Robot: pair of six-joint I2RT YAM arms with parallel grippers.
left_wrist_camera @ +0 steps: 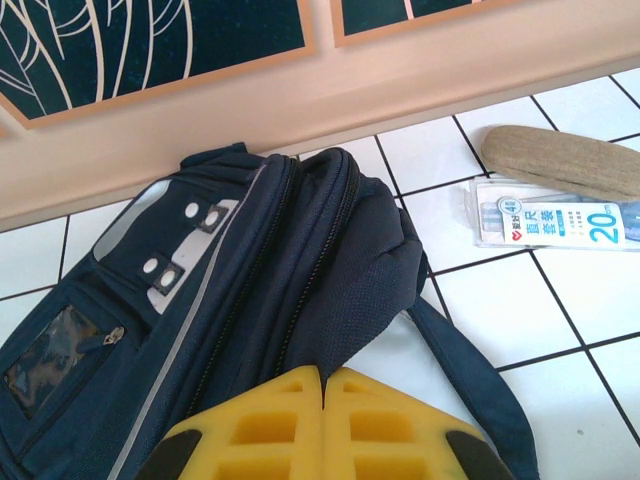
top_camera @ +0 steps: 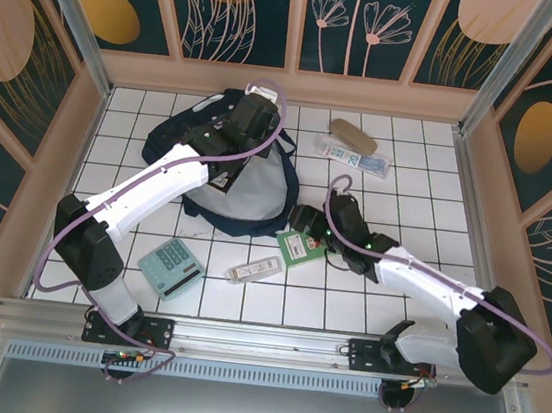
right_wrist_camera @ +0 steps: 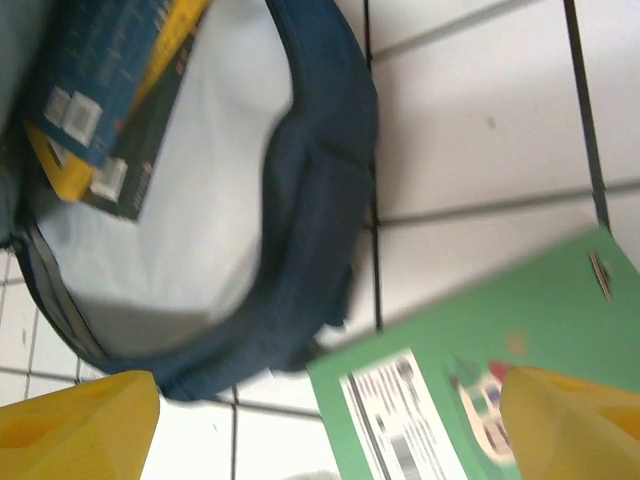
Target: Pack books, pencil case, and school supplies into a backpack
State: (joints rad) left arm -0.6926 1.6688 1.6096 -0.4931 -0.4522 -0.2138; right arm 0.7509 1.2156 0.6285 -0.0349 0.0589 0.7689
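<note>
large navy-blue fabric backpack lies open on the white tiled table. left gripper closed against its upper fabric; a pinch cannot be confirmed. right gripper spread wide, holding nothing, over the small green thin book just beside the backpack rim. blue and yellow books inside.

The backpack is navy blue with white patches, a thin pale stripe and a light grey lining. Inside it lie a dark blue book and a yellow book. The small book is green with a white label. The calculator is mint green, the bar white-grey, the packet clear with blue print, and the pencil case tan. The floor tiles are white with dark grout, and the walls are dark teal with peach leaf shapes.
</note>
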